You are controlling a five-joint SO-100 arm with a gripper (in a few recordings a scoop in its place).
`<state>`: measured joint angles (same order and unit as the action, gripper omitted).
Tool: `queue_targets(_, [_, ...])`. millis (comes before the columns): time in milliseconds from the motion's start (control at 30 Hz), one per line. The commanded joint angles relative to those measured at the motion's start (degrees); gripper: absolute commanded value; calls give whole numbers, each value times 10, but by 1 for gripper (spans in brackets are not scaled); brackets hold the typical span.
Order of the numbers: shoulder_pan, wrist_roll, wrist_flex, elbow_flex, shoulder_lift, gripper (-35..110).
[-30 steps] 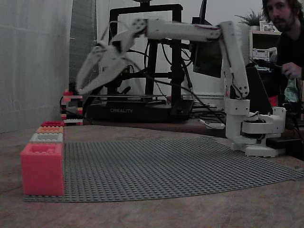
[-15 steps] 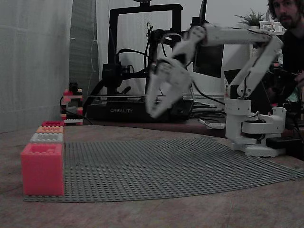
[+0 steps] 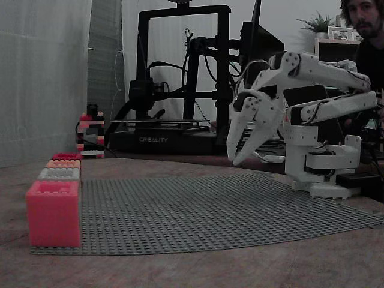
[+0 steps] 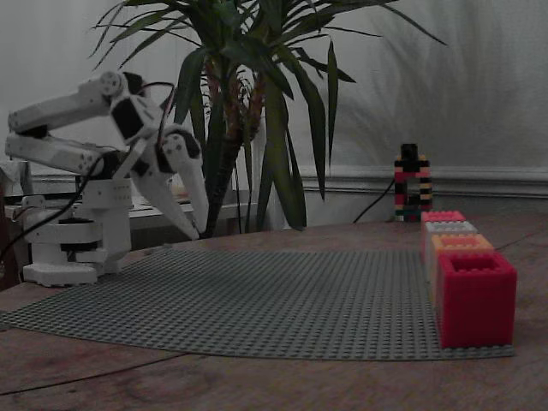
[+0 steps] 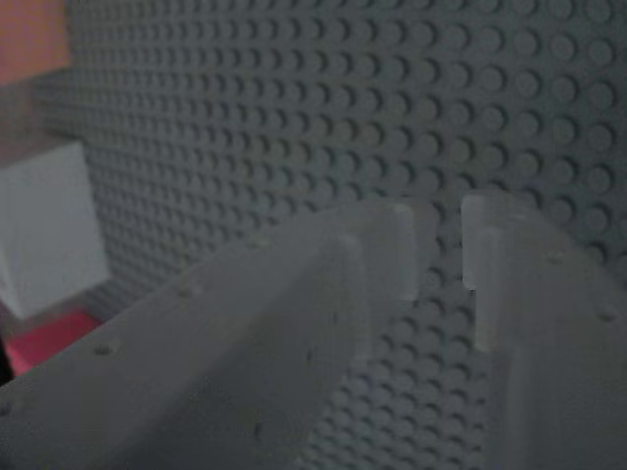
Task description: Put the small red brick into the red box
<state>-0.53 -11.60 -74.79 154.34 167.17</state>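
One arm folded, end effector (image 3: 235,157) above baseplate (image 3: 210,210).

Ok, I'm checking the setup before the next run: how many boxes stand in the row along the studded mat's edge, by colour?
Red box: 1
Orange box: 1
White box: 1
Pink box: 1
Total: 4
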Motion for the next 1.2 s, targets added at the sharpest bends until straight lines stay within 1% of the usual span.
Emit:
queue_targets(0, [-15, 15, -9, 19, 55, 0])
queue_targets(200, [-18, 10, -22, 79, 125, 0])
queue_targets(400, [-26, 43, -54, 98, 173, 0])
queue_targets(867, [-29, 96, -56, 98, 173, 0])
queue_targets(1167, [-25, 100, -56, 98, 173, 0])
